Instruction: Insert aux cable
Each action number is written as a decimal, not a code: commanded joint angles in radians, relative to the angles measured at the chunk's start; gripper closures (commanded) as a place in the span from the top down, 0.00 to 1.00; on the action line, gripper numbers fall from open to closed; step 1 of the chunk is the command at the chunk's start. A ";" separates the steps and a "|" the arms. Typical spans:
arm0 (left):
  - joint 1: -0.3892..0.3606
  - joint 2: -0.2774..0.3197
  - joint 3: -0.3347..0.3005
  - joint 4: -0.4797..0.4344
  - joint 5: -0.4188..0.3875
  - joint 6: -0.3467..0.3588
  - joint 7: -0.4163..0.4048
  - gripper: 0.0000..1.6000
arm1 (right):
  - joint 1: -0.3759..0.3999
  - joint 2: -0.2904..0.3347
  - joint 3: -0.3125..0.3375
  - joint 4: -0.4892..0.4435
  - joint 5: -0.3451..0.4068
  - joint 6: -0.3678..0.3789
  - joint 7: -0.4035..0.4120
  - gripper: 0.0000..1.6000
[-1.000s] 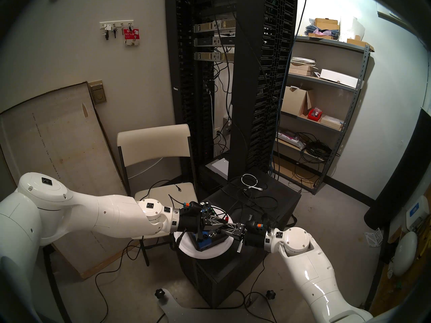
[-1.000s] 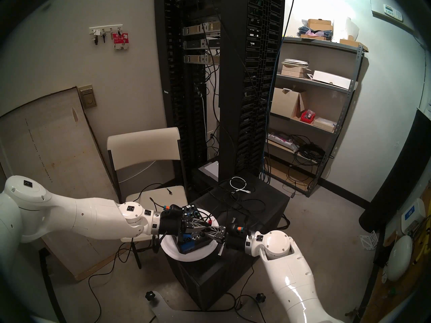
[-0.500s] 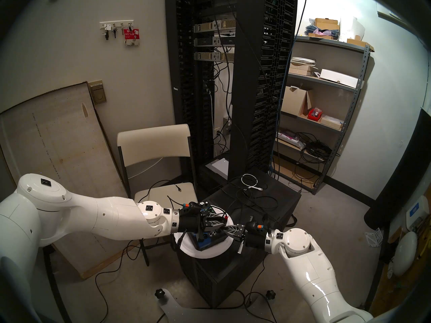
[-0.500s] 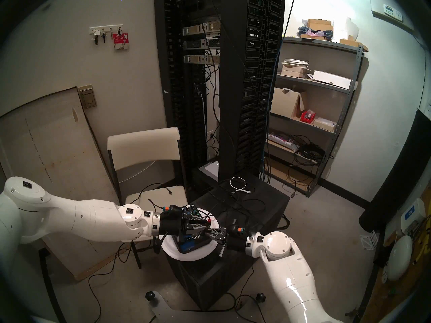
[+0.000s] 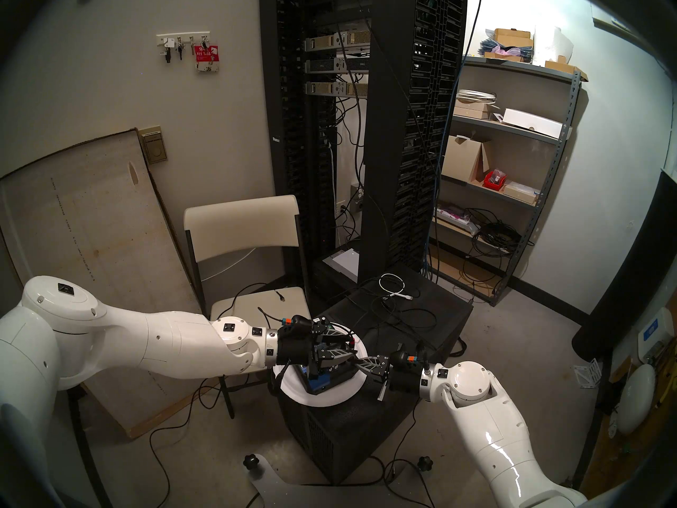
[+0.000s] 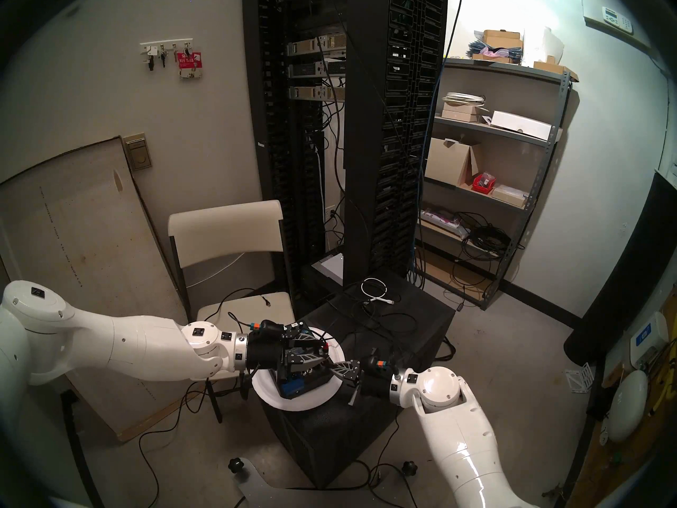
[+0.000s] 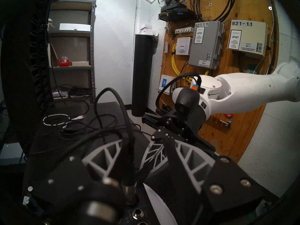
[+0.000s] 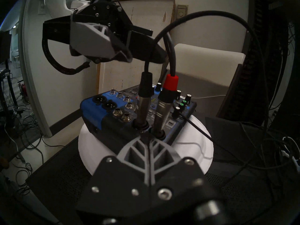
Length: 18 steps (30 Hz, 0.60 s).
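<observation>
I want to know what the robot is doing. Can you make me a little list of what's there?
device: small blue-and-black mixer on a white plate
aux cable: black plug standing in a mixer socket
neighbour: red-banded plug, also plugged in
left gripper: fingers apart, above the black plug
right gripper: fingers shut, at the mixer's near edge

The mixer (image 8: 123,112) at the frame centre is blue and black, with white and green knobs. It sits on a white plate (image 8: 194,148). The aux cable (image 8: 145,89) has a black sleeve and silver barrel; the other plug (image 8: 170,85) beside it wears a red band. The worktop (image 8: 56,179) is black with a fine dotted pattern.
</observation>
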 commanded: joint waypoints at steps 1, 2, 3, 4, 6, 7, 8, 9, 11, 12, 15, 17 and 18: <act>-0.014 -0.012 -0.025 0.007 -0.015 -0.012 -0.008 0.63 | 0.010 -0.005 0.006 -0.017 0.010 -0.003 0.000 0.00; -0.013 -0.013 -0.027 0.010 -0.020 -0.011 -0.013 0.62 | 0.010 -0.005 0.009 -0.015 0.011 -0.004 -0.003 0.00; -0.012 -0.017 -0.029 0.014 -0.024 -0.009 -0.017 0.61 | 0.011 -0.004 0.013 -0.013 0.011 -0.004 -0.004 0.00; -0.012 -0.020 -0.031 0.018 -0.028 -0.008 -0.020 0.61 | 0.011 -0.003 0.016 -0.013 0.012 -0.005 -0.005 0.00; -0.010 -0.030 -0.034 0.029 -0.030 -0.008 -0.019 0.38 | 0.011 0.000 0.023 -0.015 0.016 -0.004 -0.002 0.00; -0.010 -0.036 -0.036 0.035 -0.032 -0.006 -0.021 0.24 | 0.011 0.001 0.027 -0.017 0.017 -0.005 -0.002 0.00; -0.010 -0.041 -0.036 0.040 -0.031 -0.006 -0.020 0.03 | 0.011 0.002 0.029 -0.018 0.019 -0.005 0.000 0.00; -0.010 -0.045 -0.036 0.045 -0.032 -0.004 -0.022 0.03 | 0.010 0.002 0.032 -0.019 0.019 -0.005 0.000 0.00; -0.012 -0.051 -0.036 0.052 -0.032 -0.002 -0.029 0.01 | 0.010 0.002 0.035 -0.020 0.020 -0.007 0.002 0.00; -0.012 -0.053 -0.037 0.054 -0.033 -0.001 -0.031 0.00 | 0.010 0.001 0.037 -0.020 0.020 -0.007 0.004 0.00; -0.013 -0.055 -0.036 0.056 -0.033 -0.002 -0.031 0.00 | 0.009 -0.001 0.040 -0.022 0.019 -0.007 0.006 0.00; -0.013 -0.056 -0.036 0.057 -0.034 -0.002 -0.031 0.00 | 0.009 -0.002 0.042 -0.022 0.017 -0.006 0.006 0.00; -0.013 -0.056 -0.037 0.059 -0.035 -0.003 -0.031 0.00 | 0.009 -0.003 0.043 -0.022 0.016 -0.006 0.006 0.00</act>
